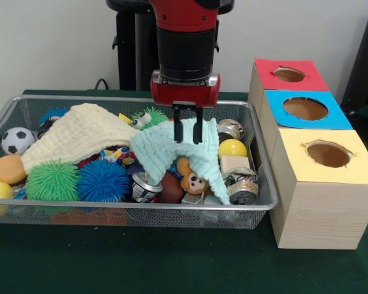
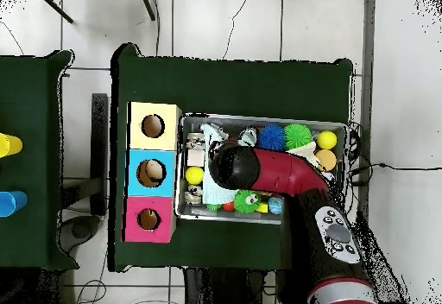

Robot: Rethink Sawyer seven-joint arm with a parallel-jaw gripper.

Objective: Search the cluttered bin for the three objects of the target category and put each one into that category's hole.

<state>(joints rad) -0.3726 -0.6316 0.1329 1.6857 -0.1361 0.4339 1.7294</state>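
Brown plush monkey with a tan face (image 1: 194,182), lying low in the wide silver wire-mesh basket (image 1: 190,215) toward its end nearest the boxes, half covered by a pale mint knitted cloth (image 1: 165,149); the round hole in the red top panel (image 1: 289,75) of the pale wooden box row lies farthest back, beyond the blue-topped hole (image 1: 305,108) and yellow-topped hole (image 1: 328,154). Red and black arm's gripper (image 1: 187,131), its two dark fingers (image 1: 178,131) pinched on the raised fold of the mint cloth. Surrounding clutter: cream knitted cloth (image 1: 80,133), green spiky rubber ball (image 1: 52,180), blue spiky rubber ball (image 1: 103,180), drink cans (image 1: 242,188).
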